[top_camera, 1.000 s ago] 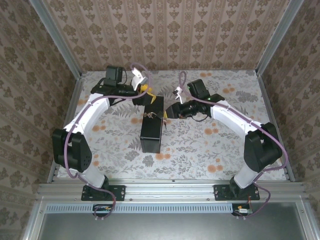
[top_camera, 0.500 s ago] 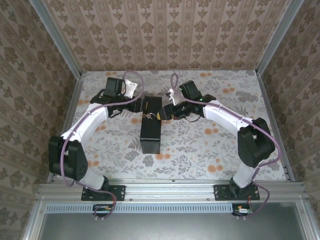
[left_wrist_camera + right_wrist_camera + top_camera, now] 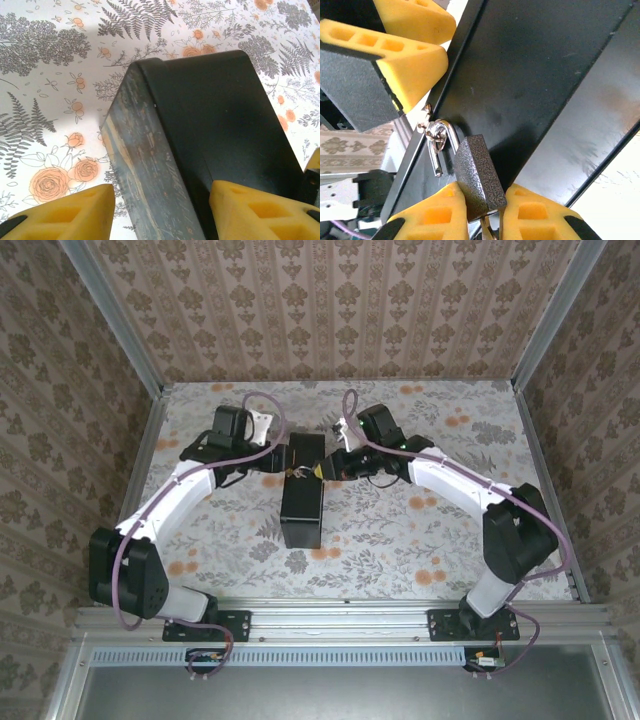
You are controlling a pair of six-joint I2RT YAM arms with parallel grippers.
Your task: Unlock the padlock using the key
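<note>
**Your right gripper (image 3: 485, 194) pinches the padlock (image 3: 479, 175)**

Look at your right wrist view first. The two yellow fingers (image 3: 437, 215) of this gripper are pressed on the low end of the padlock's grey body, one on each side. The padlock rests against the dark face of the black box (image 3: 535, 75). Its thin shiny loop (image 3: 442, 131) goes through a small metal ring (image 3: 426, 125) on the box. One leg of the loop ends in the open air. That leg sits just beside the grey body, not inside it. A thin metal bit (image 3: 487, 231) pokes out under the padlock, between the fingers. You cannot tell if it is the key.

Now look at your left wrist view. Your left gripper (image 3: 162, 195) is at one end of the box. Its two yellow fingers stand wide apart, with the box end between them. The finger on the left of that view is not touching the box, and a strip of flowery tabletop (image 3: 50, 75) shows in the gap. The other finger lies over the black face, and you cannot tell if it touches.

From the top view, the box lies flat on the tabletop between your two arms. The padlock is on its far half. Your left gripper is at the far left of the box. Your right gripper comes in from the right, near the padlock.
</note>
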